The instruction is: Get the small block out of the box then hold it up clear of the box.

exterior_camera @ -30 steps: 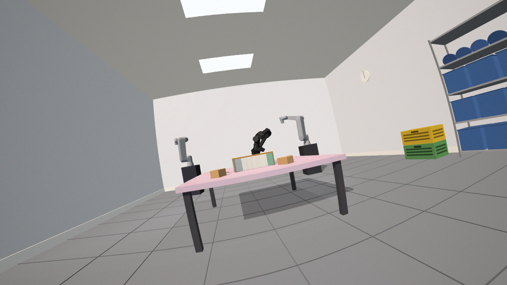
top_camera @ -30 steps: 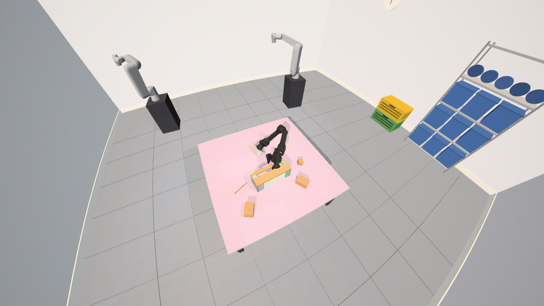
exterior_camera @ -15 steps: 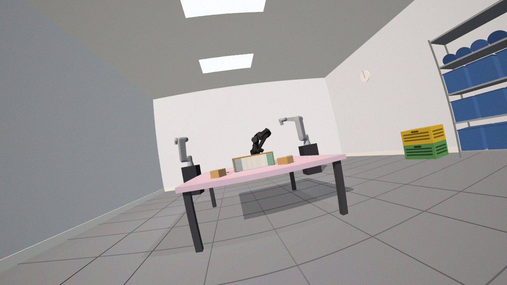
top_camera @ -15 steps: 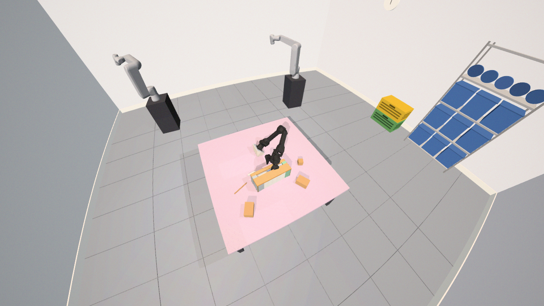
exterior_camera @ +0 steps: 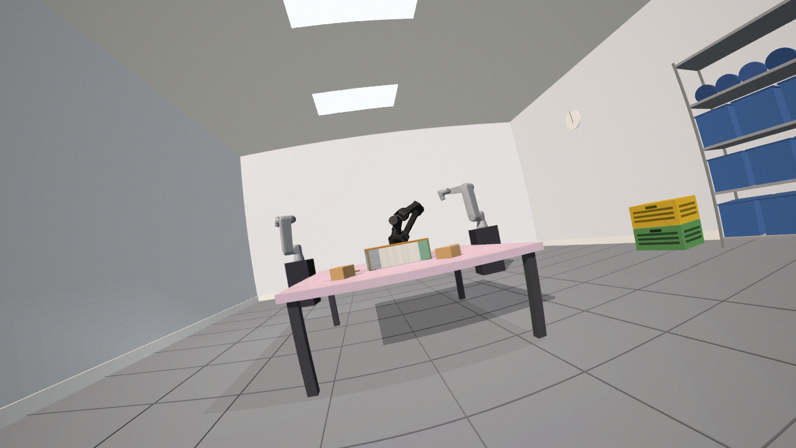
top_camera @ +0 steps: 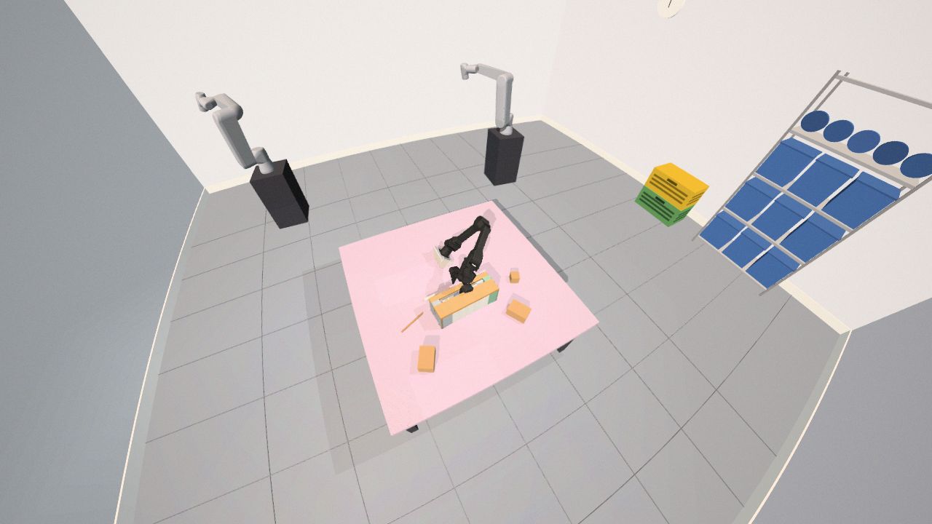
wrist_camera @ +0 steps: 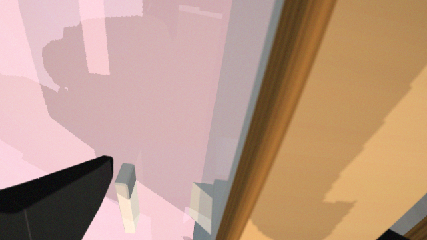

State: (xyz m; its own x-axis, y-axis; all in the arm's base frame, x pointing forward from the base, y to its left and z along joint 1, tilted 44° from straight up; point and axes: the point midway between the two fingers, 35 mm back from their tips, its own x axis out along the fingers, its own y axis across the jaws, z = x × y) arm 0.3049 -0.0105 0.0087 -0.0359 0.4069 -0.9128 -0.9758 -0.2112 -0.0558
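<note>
Pink table (top_camera: 371, 274) (exterior_camera: 478, 253) — open hand (top_camera: 459, 281) at the box (top_camera: 466, 305) (exterior_camera: 398, 255) — nothing gripped.

White walls (top_camera: 365, 58) (exterior_camera: 384, 172); grey left wall (top_camera: 71, 215) (exterior_camera: 111, 206); grey tiled floor (top_camera: 215, 364) (exterior_camera: 640, 368); two bright ceiling panels (exterior_camera: 355, 99); right, storage rack (top_camera: 804, 204) (exterior_camera: 699, 144), blue bins (top_camera: 787, 161) (exterior_camera: 717, 130).

My arm (top_camera: 483, 242) (exterior_camera: 413, 218): matte black all over, slim links, chunky rounded joint housings. Elbow end reads as rounded knuckle. Wrist section bulkier than links, knobbly outline. My gripper is black too; near finger (wrist_camera: 57, 197) shows smooth, dark, wedge-shaped, tapering to blunt tip, thin pale seam line down its face. Finer details too small to tell.
</note>
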